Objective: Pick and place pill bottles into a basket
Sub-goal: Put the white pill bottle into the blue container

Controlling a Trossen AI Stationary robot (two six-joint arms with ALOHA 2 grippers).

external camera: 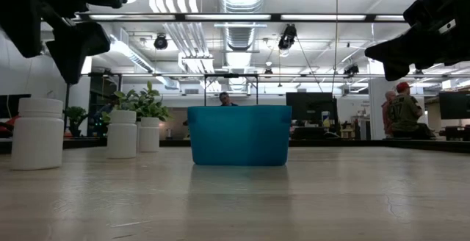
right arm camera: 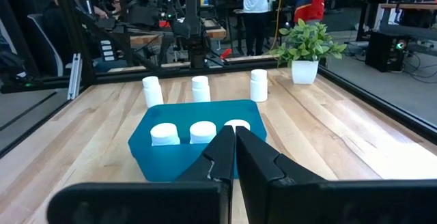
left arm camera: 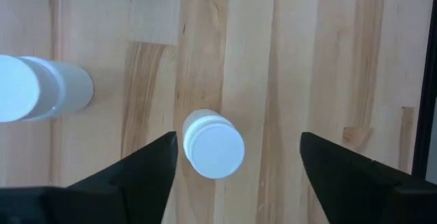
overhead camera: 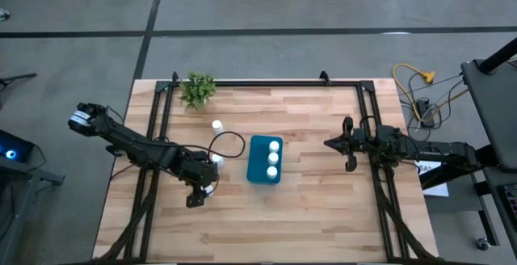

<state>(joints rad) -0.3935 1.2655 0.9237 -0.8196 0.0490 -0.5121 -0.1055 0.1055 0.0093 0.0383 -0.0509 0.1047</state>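
The pale wooden plank tabletop [overhead camera: 307, 208] carries a teal-blue, round-cornered plastic basket [overhead camera: 265, 160] near its middle, with three small white capped pill bottles [overhead camera: 273, 157] already standing in a row inside it. Three more stand on the wood toward the left edge: one alone near the small green potted plant [overhead camera: 198, 89] at the far left corner [overhead camera: 216, 125], and two beside the left arm.

The left claw [left arm camera: 235, 166] hangs over one of those two [left arm camera: 213, 146], fingers spread wide on either side of its cap, gripping nothing. The step in hand looks like the fourth pick; next it needs to come down squarely and close.

The right claw [right arm camera: 234, 157] waits near the right edge, fingers pressed together, empty.

From above, the left arm partly hides its two nearby bottles.
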